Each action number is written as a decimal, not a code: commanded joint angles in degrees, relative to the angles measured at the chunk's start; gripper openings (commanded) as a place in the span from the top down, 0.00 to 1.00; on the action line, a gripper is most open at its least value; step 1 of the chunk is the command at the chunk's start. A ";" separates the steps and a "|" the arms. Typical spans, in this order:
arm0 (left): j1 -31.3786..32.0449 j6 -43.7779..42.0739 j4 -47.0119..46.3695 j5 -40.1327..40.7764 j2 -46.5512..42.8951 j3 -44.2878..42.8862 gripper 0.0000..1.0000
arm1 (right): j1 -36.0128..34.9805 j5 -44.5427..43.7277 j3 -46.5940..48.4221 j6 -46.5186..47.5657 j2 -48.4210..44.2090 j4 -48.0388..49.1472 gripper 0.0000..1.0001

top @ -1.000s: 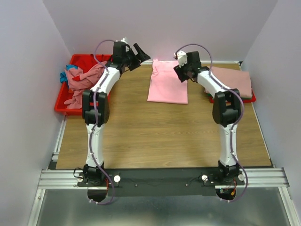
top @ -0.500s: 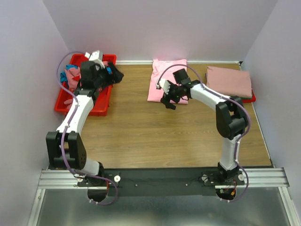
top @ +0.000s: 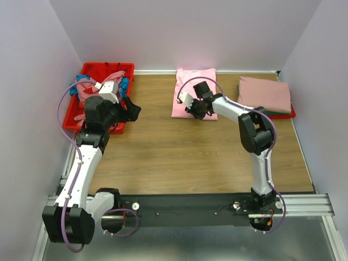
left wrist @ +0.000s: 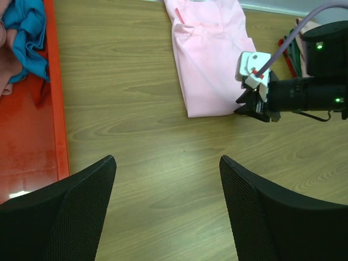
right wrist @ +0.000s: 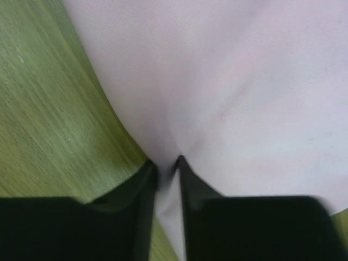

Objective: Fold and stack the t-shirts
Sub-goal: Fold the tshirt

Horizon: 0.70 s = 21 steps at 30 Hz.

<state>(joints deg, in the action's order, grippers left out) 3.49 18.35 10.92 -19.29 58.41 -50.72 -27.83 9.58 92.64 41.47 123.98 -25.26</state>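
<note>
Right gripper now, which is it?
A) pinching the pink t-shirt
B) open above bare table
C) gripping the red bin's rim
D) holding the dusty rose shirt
A: the right wrist view shows the right gripper closed on a fold of the pink t-shirt.

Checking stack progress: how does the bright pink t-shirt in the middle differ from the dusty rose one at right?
The pink t-shirt is bright, the dusty rose t-shirt muted. The pink one lies straight on the table; the rose one tops a pile with green and red edges. The right gripper pinches the pink one's edge in its jaws; nothing touches the rose one. Only the rose one is fully folded.
</note>
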 commanded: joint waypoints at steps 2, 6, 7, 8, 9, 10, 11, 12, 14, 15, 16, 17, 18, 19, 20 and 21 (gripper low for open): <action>0.03 -0.16 2.70 -4.26 -1.72 2.20 0.20 | -0.64 1.74 -7.11 0.89 -2.51 -0.50 0.86; 1.08 1.69 3.85 -9.88 -2.07 5.36 0.28 | -1.69 8.15 -19.31 4.13 -12.17 -3.73 0.99; 1.61 2.13 4.37 -10.67 -2.94 6.06 0.29 | -2.74 10.87 -22.04 5.19 -17.06 -5.05 1.00; 3.35 3.17 4.64 -10.59 -3.48 6.77 0.29 | -3.53 11.85 -27.55 7.46 -19.54 -8.11 1.00; 4.33 3.71 4.90 -10.42 -3.92 7.56 0.29 | -4.33 12.21 -30.21 8.26 -21.74 -9.45 1.00; 5.21 4.49 5.08 -10.07 -4.88 9.13 0.29 | -5.29 12.56 -32.50 9.06 -24.55 -10.85 1.00; 6.61 5.72 5.08 -9.81 -5.15 10.02 0.29 | -6.61 13.09 -36.61 10.11 -28.76 -12.43 0.99; 9.49 7.56 4.90 -9.46 -5.24 10.81 0.29 | -6.88 13.96 -38.05 10.64 -31.23 -15.67 0.94; 14.07 9.59 5.08 -5.16 -4.98 11.61 0.29 | -7.14 15.99 -39.90 10.65 -35.20 -18.24 0.45; 16.96 11.86 4.90 -4.01 -4.45 11.69 0.29 | -7.15 16.34 -40.43 9.95 -39.65 -20.16 0.35; 17.86 12.84 4.64 -3.31 -3.40 11.87 0.29 | -7.15 16.43 -40.43 9.16 -41.78 -20.53 0.21; 18.83 13.46 3.42 -2.78 -2.78 12.05 0.29 | -6.88 16.17 -40.35 6.80 -44.33 -20.54 0.16; 20.06 14.08 2.71 -1.99 -2.08 11.96 0.29 | -6.36 15.82 -40.00 5.21 -46.27 -20.01 0.12; 21.63 14.87 2.10 -0.33 -0.42 11.87 0.29 | -4.18 14.69 -38.95 2.67 -49.07 -17.40 0.07; 22.61 15.13 0.26 -0.14 0.64 11.78 0.29 | -2.16 14.41 -38.07 -1.62 -49.62 -16.07 0.04; 23.40 15.22 -0.89 0.04 1.69 11.26 0.29 | 0.30 14.50 -37.19 -3.49 -49.54 -13.88 0.03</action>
<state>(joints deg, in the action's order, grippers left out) 24.38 30.13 14.28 -23.07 57.25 -38.83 -33.50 23.20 52.29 47.31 77.73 -42.72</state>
